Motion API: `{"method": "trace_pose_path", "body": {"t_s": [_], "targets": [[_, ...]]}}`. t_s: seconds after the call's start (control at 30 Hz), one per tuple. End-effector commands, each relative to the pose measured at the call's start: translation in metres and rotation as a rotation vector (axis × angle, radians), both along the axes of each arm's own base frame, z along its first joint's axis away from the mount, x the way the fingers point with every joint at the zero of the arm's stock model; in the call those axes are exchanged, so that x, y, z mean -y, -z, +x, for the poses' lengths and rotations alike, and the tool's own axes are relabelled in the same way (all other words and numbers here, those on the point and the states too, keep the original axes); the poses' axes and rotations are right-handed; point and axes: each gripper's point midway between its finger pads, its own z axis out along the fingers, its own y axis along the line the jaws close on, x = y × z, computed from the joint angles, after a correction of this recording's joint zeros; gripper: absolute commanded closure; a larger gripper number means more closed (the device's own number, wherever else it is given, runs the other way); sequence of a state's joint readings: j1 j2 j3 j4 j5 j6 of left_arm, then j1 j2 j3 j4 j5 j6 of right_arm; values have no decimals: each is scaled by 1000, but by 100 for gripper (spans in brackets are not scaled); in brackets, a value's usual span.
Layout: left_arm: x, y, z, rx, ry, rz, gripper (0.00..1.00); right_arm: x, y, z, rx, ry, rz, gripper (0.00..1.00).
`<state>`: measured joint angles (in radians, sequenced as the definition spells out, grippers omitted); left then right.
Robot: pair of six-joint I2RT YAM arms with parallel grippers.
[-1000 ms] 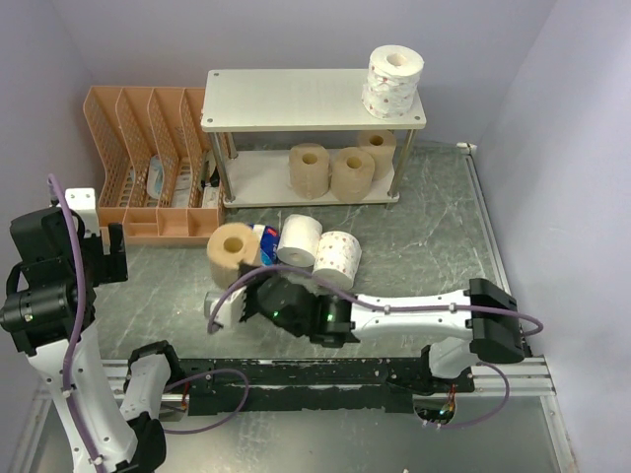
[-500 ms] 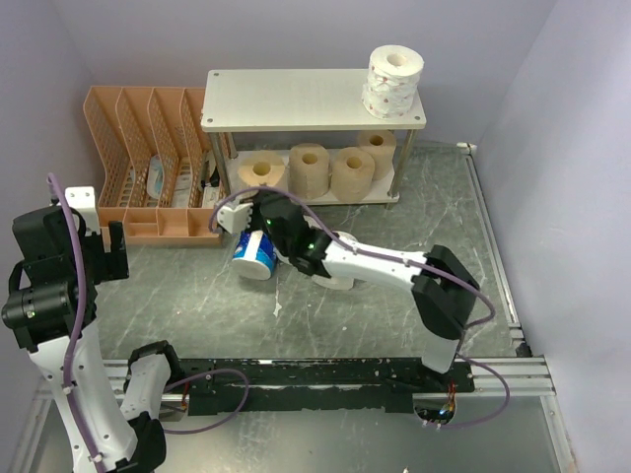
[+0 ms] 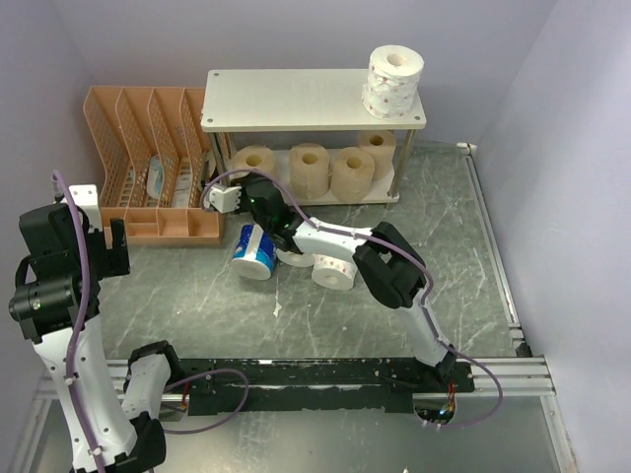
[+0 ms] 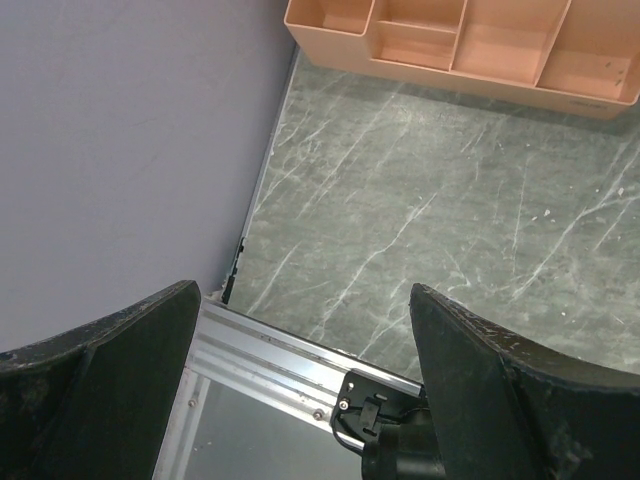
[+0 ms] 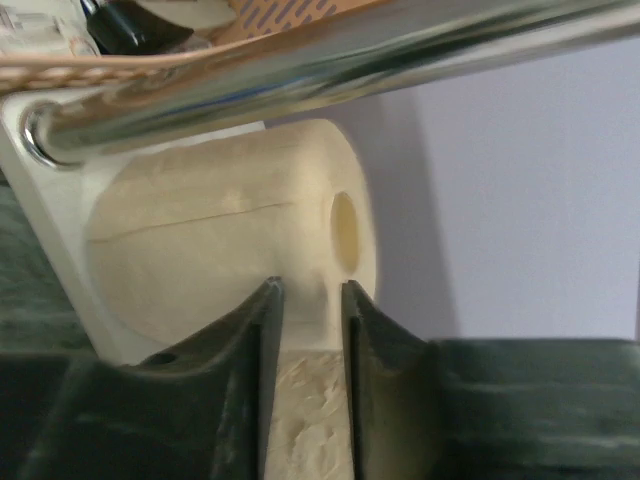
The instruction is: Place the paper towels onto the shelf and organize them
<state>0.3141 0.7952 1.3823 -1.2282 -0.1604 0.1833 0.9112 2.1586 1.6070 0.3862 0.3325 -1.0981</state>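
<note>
The shelf (image 3: 296, 99) stands at the back. A white roll (image 3: 394, 79) sits on the right of its top board. Several tan rolls line the lower board; the leftmost tan roll (image 3: 258, 163) stands at the left end. My right gripper (image 3: 254, 189) is against that roll's near side. In the right wrist view the gripper (image 5: 308, 290) has a narrow gap filled with tan paper, with the roll (image 5: 220, 230) just beyond the tips. A blue-and-white roll (image 3: 254, 254) and a white roll (image 3: 335, 271) lie on the table under the right arm. My left gripper (image 4: 305, 340) is open and empty.
The orange slotted organizer (image 3: 148, 168) stands left of the shelf, close to my right gripper. A silver shelf leg (image 5: 300, 70) crosses just above the fingers. My left gripper (image 3: 116, 251) hangs over the near left table corner by the metal rail (image 4: 290, 360) and the wall.
My right gripper carried a tan roll from mid-table to the left end of the lower shelf board. The blue-and-white and white rolls stayed on the table. The left arm barely moved.
</note>
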Motion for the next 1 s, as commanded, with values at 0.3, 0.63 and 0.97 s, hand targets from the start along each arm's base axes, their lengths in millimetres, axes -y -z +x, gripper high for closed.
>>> {"method": "trace_pose_path", "body": {"t_s": [0.3,0.63,0.97], "targets": [[-9,22,7,2,-28,29,2,44,-159,-101,170,140,639,0],[-2,27,10,18,4,1,2,153,-30,-204,-395,506,561,11],[5,33,11,13,49,-15,2,203,26,-244,-648,566,529,13]]}}
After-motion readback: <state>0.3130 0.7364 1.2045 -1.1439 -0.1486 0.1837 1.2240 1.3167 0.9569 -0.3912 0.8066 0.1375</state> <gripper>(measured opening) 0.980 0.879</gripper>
